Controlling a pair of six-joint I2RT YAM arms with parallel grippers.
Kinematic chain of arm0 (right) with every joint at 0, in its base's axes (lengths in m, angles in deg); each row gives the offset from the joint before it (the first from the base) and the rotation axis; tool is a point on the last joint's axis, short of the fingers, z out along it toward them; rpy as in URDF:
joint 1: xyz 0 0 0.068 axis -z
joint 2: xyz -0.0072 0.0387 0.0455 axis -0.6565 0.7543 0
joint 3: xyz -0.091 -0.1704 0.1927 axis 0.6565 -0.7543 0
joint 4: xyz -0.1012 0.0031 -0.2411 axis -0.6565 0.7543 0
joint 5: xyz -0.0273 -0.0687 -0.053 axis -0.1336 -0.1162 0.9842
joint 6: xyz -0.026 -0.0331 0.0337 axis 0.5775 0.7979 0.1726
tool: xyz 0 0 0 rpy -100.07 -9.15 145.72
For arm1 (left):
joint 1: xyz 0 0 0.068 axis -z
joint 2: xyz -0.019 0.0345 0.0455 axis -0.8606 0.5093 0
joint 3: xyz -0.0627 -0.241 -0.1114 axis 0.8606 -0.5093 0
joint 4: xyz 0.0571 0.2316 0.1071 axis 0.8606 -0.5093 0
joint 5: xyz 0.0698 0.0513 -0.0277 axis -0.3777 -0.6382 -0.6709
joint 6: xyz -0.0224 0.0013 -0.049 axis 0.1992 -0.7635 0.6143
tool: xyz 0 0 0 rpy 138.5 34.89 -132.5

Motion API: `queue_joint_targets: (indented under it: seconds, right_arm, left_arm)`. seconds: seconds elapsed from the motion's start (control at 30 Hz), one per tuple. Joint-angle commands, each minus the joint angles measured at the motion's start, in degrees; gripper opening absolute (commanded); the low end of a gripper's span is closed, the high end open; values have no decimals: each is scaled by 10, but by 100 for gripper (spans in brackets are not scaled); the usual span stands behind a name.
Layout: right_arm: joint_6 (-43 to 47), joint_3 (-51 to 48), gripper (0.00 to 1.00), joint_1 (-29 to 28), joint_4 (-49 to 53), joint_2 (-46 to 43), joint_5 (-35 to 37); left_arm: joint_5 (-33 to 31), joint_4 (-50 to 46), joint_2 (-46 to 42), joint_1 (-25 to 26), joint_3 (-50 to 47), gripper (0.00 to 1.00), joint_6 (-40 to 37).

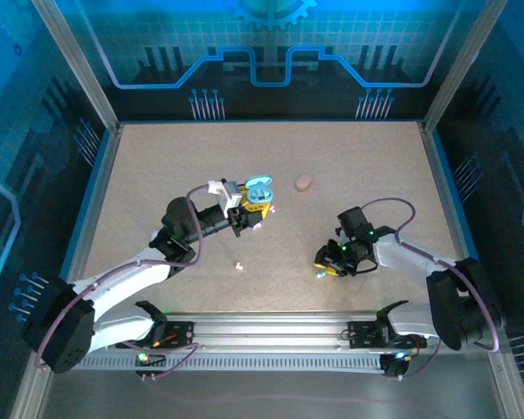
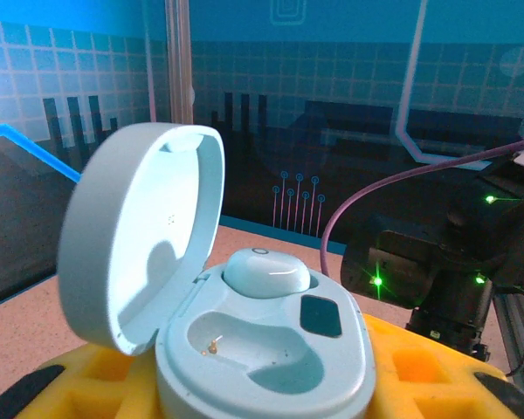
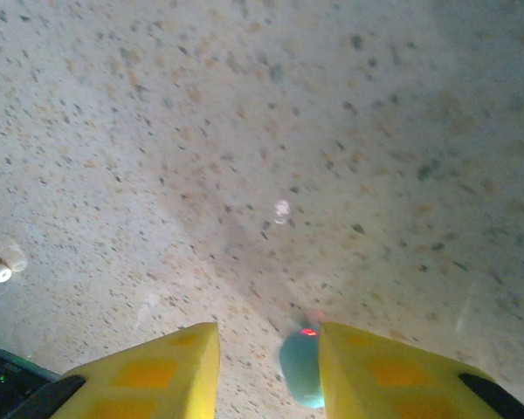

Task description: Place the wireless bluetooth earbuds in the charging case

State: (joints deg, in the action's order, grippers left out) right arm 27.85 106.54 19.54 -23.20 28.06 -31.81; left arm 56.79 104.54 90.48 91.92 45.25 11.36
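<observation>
My left gripper (image 1: 247, 209) is shut on the pale blue charging case (image 1: 258, 193) and holds it above the table. In the left wrist view the case (image 2: 332, 367) sits between yellow fingers (image 2: 424, 371) with its lid (image 2: 131, 244) open. One pale blue earbud (image 2: 266, 272) is seated in the far slot and the near slot (image 2: 244, 345) is empty. My right gripper (image 1: 321, 264) is low over the table. Its yellow fingers (image 3: 157, 375) stand apart, and a small teal earbud (image 3: 299, 374) with a red light lies on the table against the right finger, clear of the left one.
A pink pebble-like case (image 1: 304, 182) lies at mid table. A tiny white piece (image 1: 238, 264) lies near the front, another (image 1: 273, 208) beside the left gripper. A white speck (image 3: 281, 209) and pale bits (image 3: 0, 264) lie ahead of the right gripper.
</observation>
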Motion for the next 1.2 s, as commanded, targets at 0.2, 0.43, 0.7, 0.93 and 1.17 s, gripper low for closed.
queue_joint_targets:
  seconds: [0.2, 0.43, 0.7, 0.93, 1.17]
  right_arm:
    - [30, 45, 38, -21, 30, 31, 17]
    - [23, 46, 43, -22, 101, 7, 69]
    - [-7, 30, 44, -37, 97, -4, 62]
    - [-25, 38, 44, -61, 77, 34, 60]
    - [-23, 64, 38, -79, 75, 60, 72]
  left_arm:
    - [-6, -3, -8, 4, 6, 31, -13]
    - [-4, 1, -4, 5, 7, 31, -12]
    - [-4, 1, -7, 4, 5, 31, -11]
    - [-8, -3, -11, 4, 5, 31, -14]
    - [-8, -6, -14, 4, 4, 31, -15]
